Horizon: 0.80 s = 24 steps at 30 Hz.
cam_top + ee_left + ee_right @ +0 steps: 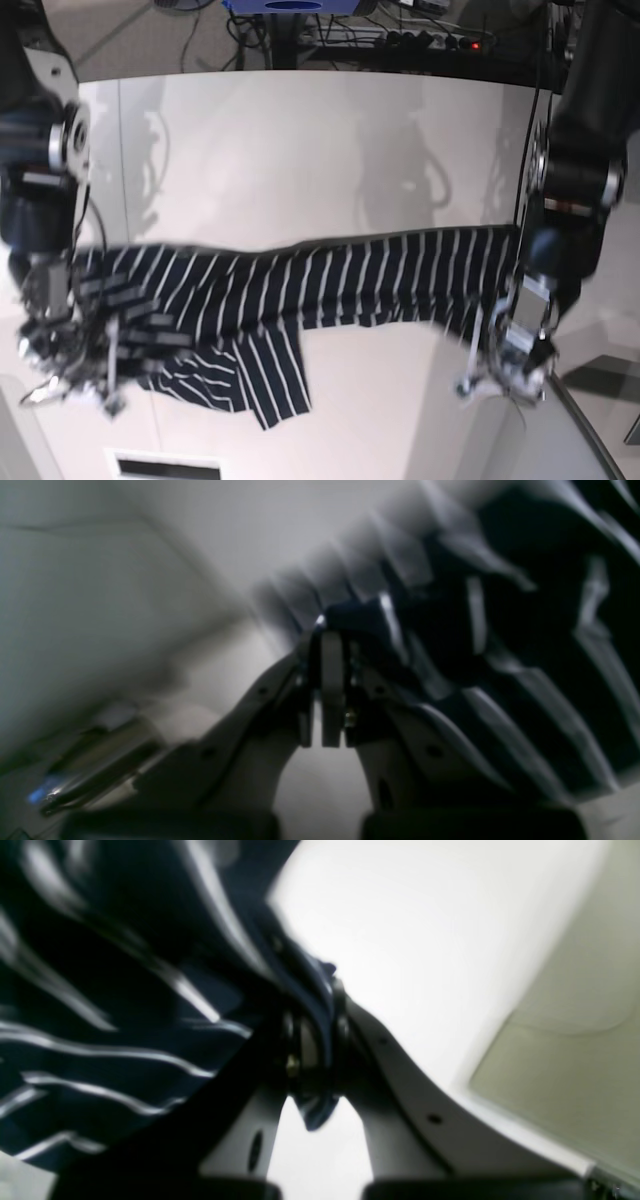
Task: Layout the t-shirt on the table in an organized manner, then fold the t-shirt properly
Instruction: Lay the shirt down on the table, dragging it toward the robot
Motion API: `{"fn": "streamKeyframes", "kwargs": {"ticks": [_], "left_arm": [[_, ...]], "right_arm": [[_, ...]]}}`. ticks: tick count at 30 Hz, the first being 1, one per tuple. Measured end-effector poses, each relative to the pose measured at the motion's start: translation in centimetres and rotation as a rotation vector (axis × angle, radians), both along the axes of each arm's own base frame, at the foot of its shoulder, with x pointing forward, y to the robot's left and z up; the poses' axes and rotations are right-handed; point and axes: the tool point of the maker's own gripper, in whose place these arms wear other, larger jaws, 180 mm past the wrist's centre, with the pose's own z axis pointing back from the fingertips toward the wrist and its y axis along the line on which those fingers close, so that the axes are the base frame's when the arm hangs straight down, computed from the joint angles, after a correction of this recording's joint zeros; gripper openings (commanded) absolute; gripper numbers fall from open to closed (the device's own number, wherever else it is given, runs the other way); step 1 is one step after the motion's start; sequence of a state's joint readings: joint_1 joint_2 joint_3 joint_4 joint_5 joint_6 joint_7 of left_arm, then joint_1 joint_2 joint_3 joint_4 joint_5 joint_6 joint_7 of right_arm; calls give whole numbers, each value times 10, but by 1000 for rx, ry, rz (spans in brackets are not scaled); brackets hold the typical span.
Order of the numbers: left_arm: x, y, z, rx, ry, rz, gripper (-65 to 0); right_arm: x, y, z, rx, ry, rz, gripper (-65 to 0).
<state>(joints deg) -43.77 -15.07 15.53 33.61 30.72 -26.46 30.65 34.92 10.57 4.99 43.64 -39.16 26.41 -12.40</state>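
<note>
Left gripper [327, 630]: you have its jaws pressed together on a fold of the shirt's edge; in the base view it sits at the near right [500, 375], low over the table.
Right gripper [312, 1005]: you have its jaws clamped on a bunch of cloth, a small dark tab of it poking out below the fingers; in the base view it is at the near left [60, 365], blurred.
Shirt [330, 280]: it stretches as a wide striped band from your right gripper on the left to your left gripper on the right. A loose flap hangs toward the near edge, left of centre, and lies on the table. Whether the stretched middle part touches the table, you cannot tell from these views.
Table [300, 150]: white and smooth, with a thin seam down its left side; the shirt covers only its near part, and the far half shows faint reflections of the arms.
Wrist views: both are smeared, so you can read stripes and the clamped cloth but no fine detail.
Far background: cables and a power strip [435, 38] lie beyond the table's far edge.
</note>
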Motion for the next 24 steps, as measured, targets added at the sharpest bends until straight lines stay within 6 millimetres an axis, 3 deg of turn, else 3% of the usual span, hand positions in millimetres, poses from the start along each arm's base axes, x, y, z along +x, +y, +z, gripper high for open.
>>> {"fn": "streamKeyframes", "kwargs": {"ticks": [3,6,7,8,9,10,13,14,15,16,20,21,24], "left_arm": [[61,-23,79,-49,-164,0,-650],[98,-33,174,-72,-382,3,-650],[99,-30,196,-49,-430,9,-650],[96,-27,205,-22,-456,-6,-650],[86,-20,198,34,-452,-34,-650],[70,-12,174,105,-402,-53,-650],[-4,-10,65,189,-155,-117,-650],[-29,-17,35,180,-101,-128,-650],[-47,-24,20,155,-86,-135,-650],[-57,-28,16,132,-95,-135,-650],[-73,-10,41,195,-201,-107,-650],[-85,-4,34,213,-190,-101,-650],[-134,-4,-11,220,-43,-138,-650]], "right_arm": [[42,-17,80,-39,-179,-20,-642],[50,-41,164,-135,-346,-77,-642],[41,-52,174,-181,-334,-112,-642],[31,-57,172,-206,-307,-114,-645],[18,-58,156,-216,-258,-95,-650],[2,-54,125,-213,-187,-66,-650],[-68,-31,15,-191,70,-4,-650],[-89,-22,-10,-174,125,11,-650],[-104,-14,-24,-164,154,25,-650],[-113,-13,-29,-166,155,32,-650],[-144,-38,-34,-191,153,-41,-650],[-158,-38,-44,-186,178,-43,-650],[-198,-25,-74,-147,276,-24,-650]]}}
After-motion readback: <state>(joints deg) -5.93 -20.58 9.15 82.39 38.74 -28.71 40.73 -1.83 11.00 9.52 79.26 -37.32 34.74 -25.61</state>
